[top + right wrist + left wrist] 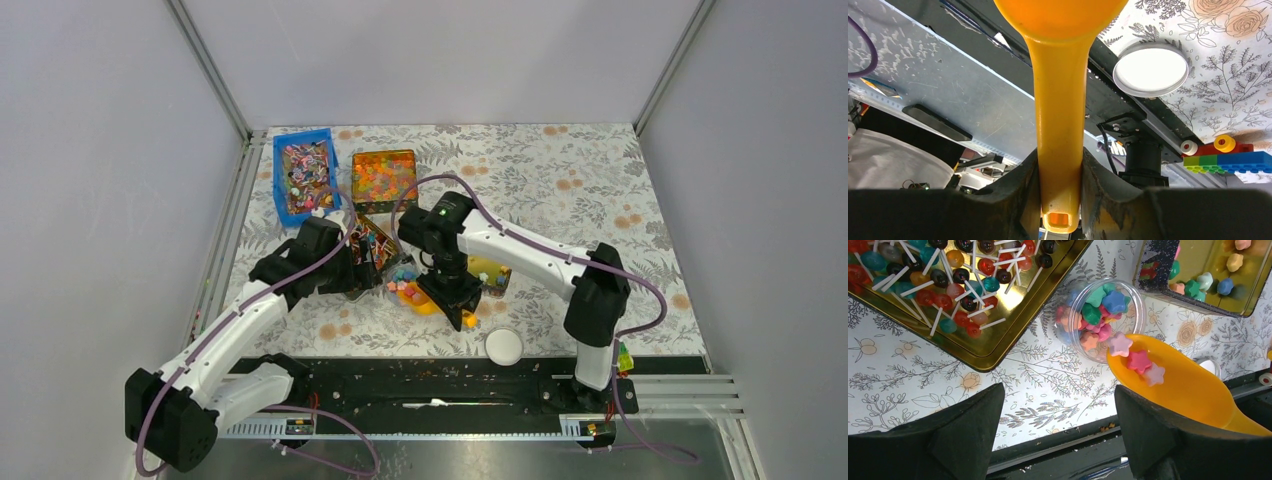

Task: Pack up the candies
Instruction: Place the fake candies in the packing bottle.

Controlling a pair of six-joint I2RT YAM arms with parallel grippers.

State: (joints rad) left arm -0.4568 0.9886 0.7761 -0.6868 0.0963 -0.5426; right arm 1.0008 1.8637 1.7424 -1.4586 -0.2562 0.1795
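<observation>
From above, we see the right hand low over the near middle of the flowered counter, carrying an orange scoop. The left hand sits just to its left, beside a tray of lollipops. A white lid lies near the counter's front edge.

In the left wrist view, the left hand's fingers stand spread apart with nothing between them. Beyond them is a clear jar, upright and partly filled with the candies. The scoop's lip reaches the jar's rim, and three star pieces, pale pink, deep pink and lilac, lie in its bowl. More candies rest in a gold tray at top right.

In the right wrist view, the right hand is clamped on the scoop's handle, one finger on each side. The lid lies off to the right, with some building bricks below it.
</observation>
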